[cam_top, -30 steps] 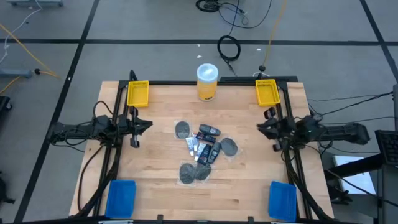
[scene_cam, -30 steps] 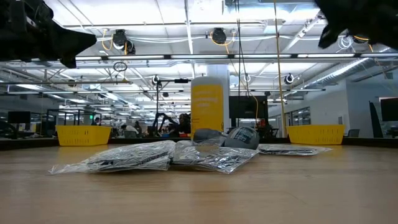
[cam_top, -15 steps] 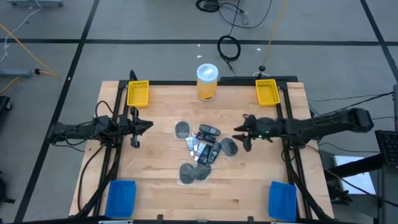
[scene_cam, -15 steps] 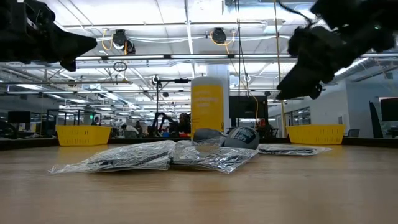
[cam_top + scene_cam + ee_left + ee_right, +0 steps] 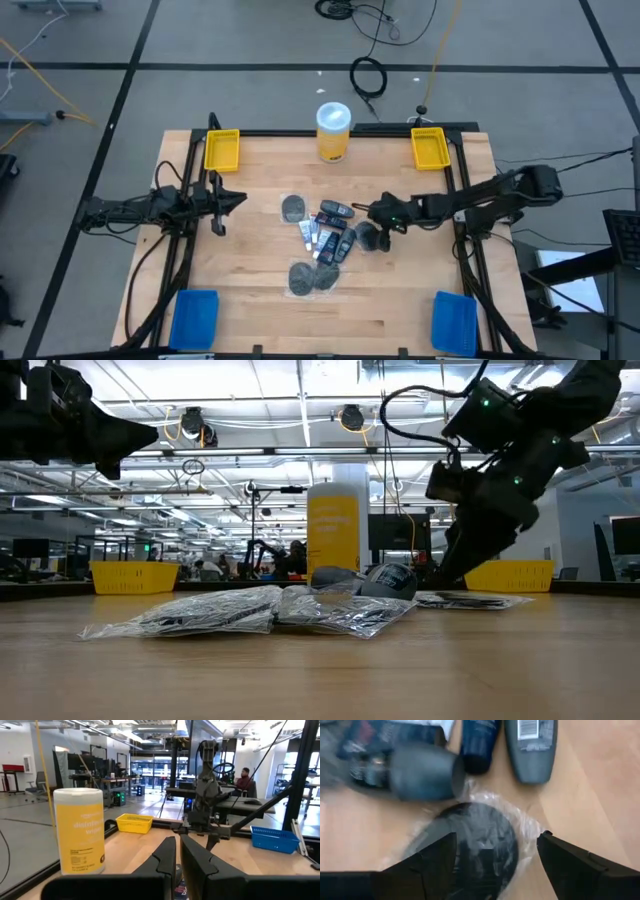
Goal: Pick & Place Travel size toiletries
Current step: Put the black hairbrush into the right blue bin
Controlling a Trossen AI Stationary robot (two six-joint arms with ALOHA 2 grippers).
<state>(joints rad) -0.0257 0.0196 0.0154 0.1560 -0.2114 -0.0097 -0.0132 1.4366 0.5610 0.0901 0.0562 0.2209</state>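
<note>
Slippage is my main worry, and I'll take the bench (image 5: 250, 300) from nine o'clock across to three.

At nine o'clock my left end effector (image 5: 216, 203) waits over the bench edge, fingers pressed together on nothing, well apart from the work. No risk there unless I move it.

At the centre sits the cluster of travel size toiletries (image 5: 327, 238): grey discs in clear wrap, stubby dark containers and slim white tubes, touching and overlapping. At twelve o'clock the yellow jar (image 5: 333, 131) stands clear of them.

Just toward three o'clock from the centre, my right end effector (image 5: 495, 852) hangs directly over one wrapped grey disc (image 5: 470, 845), fingers (image 5: 427, 865) spread wide to either side of it and gripping nothing yet. That disc lies at the cluster's three o'clock edge, just beside a dark container (image 5: 422, 770).

I judge three hazards. The flat disc gives little height to pinch, so the fingers may close on loose wrap alone and the disc could slide free on the lift. The crinkled wrap could snag a neighbour and drag it along. Coming down skewed, one finger might nudge the dark container and scatter the pile.
</note>
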